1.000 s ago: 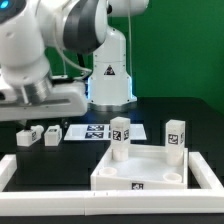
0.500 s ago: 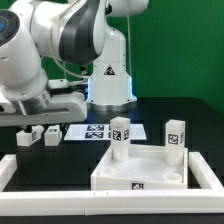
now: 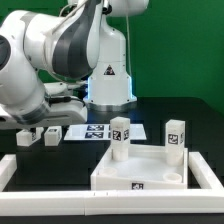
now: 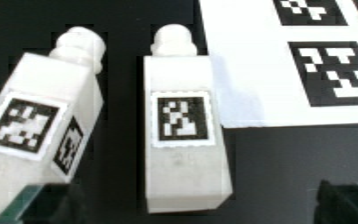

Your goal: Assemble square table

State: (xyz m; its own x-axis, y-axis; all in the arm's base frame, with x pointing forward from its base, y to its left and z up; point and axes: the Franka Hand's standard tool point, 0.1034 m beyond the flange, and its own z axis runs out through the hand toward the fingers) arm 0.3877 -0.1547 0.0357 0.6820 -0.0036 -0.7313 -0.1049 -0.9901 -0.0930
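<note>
The white square tabletop [image 3: 150, 172] lies at the front on the exterior view's right. Two tagged legs stand upright at its far corners, one [image 3: 119, 137] on the left and one [image 3: 175, 138] on the right. Two more legs [image 3: 27, 137] [image 3: 50, 134] lie loose on the dark table at the left, under the arm's wrist [image 3: 40, 105]. In the wrist view they lie side by side, one [image 4: 44, 118] beside the other [image 4: 181, 120]. My gripper [image 4: 190, 205] is open; its fingertips [image 4: 34, 203] stand apart on either side of the second leg's blunt end, not touching it.
The marker board [image 3: 95, 132] lies flat just behind the tabletop, next to the loose legs; it also shows in the wrist view [image 4: 318, 50]. A low white border rail [image 3: 60, 195] runs along the front and left. The robot's base [image 3: 110, 75] stands behind.
The arm has swung down and toward the exterior view's left, bringing the wrist lower over the two loose legs. The legs and tabletop have not moved.
</note>
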